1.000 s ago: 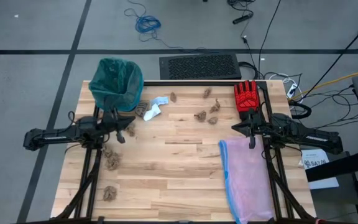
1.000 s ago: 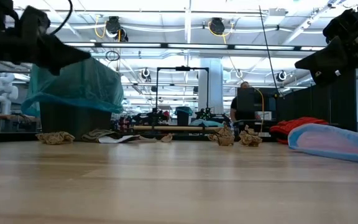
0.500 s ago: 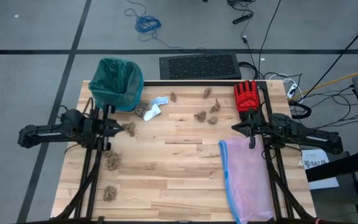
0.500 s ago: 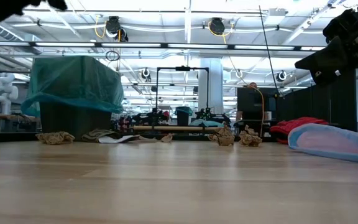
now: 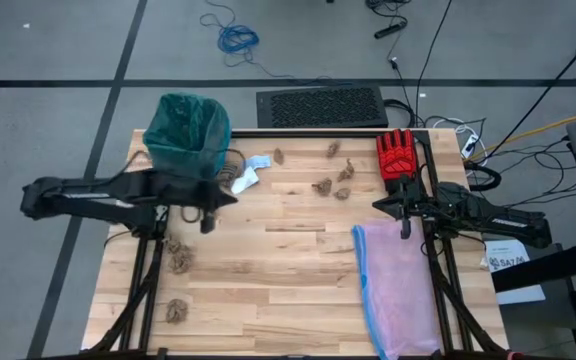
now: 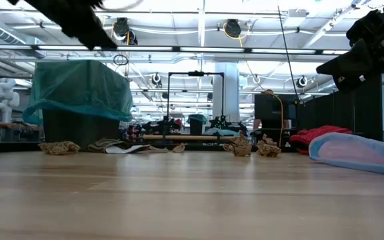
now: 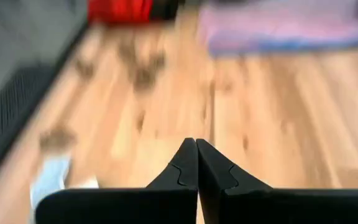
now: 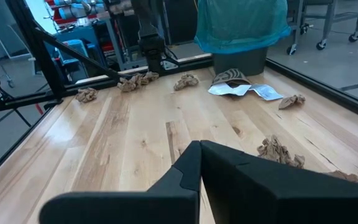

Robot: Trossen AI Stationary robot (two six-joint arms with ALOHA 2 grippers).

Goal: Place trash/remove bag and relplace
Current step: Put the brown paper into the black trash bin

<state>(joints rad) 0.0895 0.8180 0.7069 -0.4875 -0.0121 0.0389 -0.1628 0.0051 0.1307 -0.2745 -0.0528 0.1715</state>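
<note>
The teal-green bag (image 5: 188,130) lines the dark bin at the table's far left, its rim folded over the bin's edge (image 6: 79,90). Brown paper wads lie on the wood: near the far edge (image 5: 333,148), mid-table (image 5: 322,185), and near left (image 5: 180,258). The white and pale-blue scrap (image 5: 255,167) lies beside the bin. My left gripper (image 5: 232,197) hovers shut above the table just near-side of the bin, pointing toward the right edge (image 7: 196,142). My right gripper (image 5: 378,206) waits shut beside the pink bag (image 8: 201,144).
A red glove (image 5: 396,155) lies at the far right. The pale pink bag with a blue edge (image 5: 398,285) is spread over the near right. A dark keyboard-like mat (image 5: 321,106) sits beyond the far edge. Bare wood lies in the table's middle and near centre (image 5: 278,270).
My left arm drew back toward the table's left edge and rose, then swung out toward the right. It now reaches past the bin's near side, higher than a second ago. The wads, the scrap and the bags have stayed where they were.
</note>
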